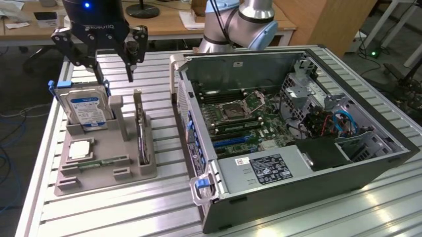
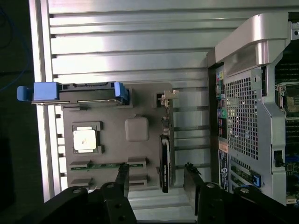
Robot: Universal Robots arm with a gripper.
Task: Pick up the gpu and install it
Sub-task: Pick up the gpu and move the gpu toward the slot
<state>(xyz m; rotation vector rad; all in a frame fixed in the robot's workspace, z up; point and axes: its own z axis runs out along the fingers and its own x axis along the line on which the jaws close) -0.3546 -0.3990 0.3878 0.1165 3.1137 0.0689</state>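
While your gripper (image 1: 116, 75) hangs over the grey holder tray (image 1: 99, 173) with its fingers spread apart and nothing between them, the gpu (image 1: 140, 129) stands below it, on edge in a slot of that tray. The wrist view puts it in line with the gap between the fingers. Judge it light and stiff but fragile: it is a thin board with parts on its faces. Take it across its thickness along the upper long edge, near mid-length, clear of the bracket end, and squeeze gently. Beside it, on the same tray and also under the gripper, the hard drive (image 1: 84, 109) stands upright, with a processor (image 1: 79, 148) lying flat and a memory stick (image 1: 102, 162) standing on edge further along. Farther off on the tabletop (image 1: 132, 212) sits the open computer case (image 1: 297, 195), its motherboard (image 1: 244, 116) exposed.
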